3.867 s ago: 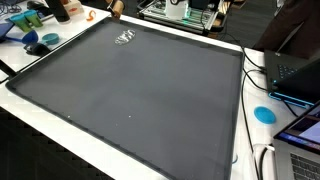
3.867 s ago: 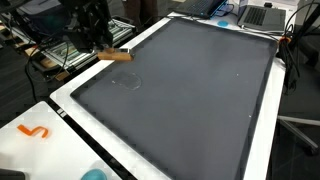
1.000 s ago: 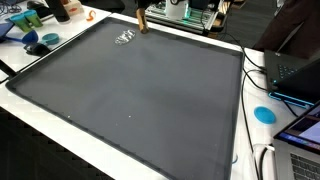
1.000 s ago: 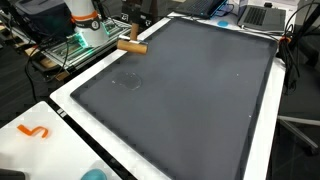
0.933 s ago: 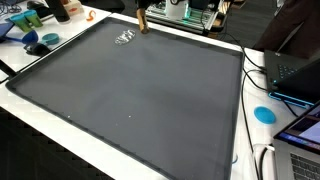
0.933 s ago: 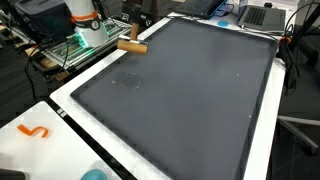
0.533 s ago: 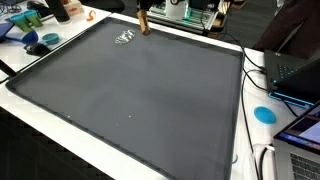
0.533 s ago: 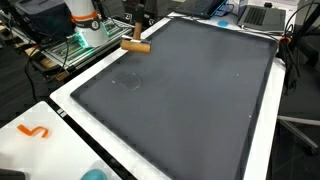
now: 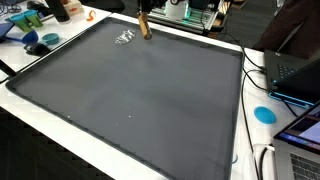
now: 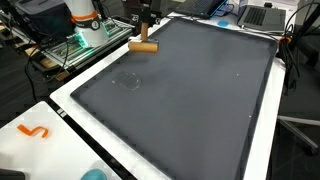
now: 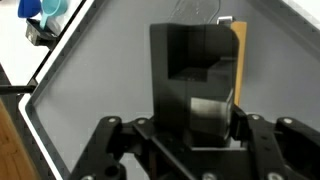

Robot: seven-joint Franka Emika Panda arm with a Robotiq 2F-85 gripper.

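A small T-shaped wooden roller with a wooden handle hangs just above the far edge of a large dark grey mat [image 10: 190, 100]. My gripper [image 10: 146, 30] is shut on it from above. In an exterior view the same roller [image 9: 146, 27] hovers close beside a small clear, shiny patch [image 9: 125, 37]; that patch [image 10: 127, 82] also shows faintly nearer the mat's middle edge. In the wrist view the black gripper fingers fill the centre, the wooden roller showing beyond them on the right, with the gripper [image 11: 203, 108] closed round it.
The mat lies on a white table [image 10: 60, 150]. Laptops [image 9: 295, 70] and cables sit along one side, with a blue disc [image 9: 264, 114] near them. Blue items [image 9: 30, 38] crowd one corner. An orange squiggle [image 10: 33, 131] lies on a separate white table beside the mat's table.
The gripper with the roller has slid along the mat's far edge, past the shiny patch, shifting a little further in the last second. It stays closed on the roller.
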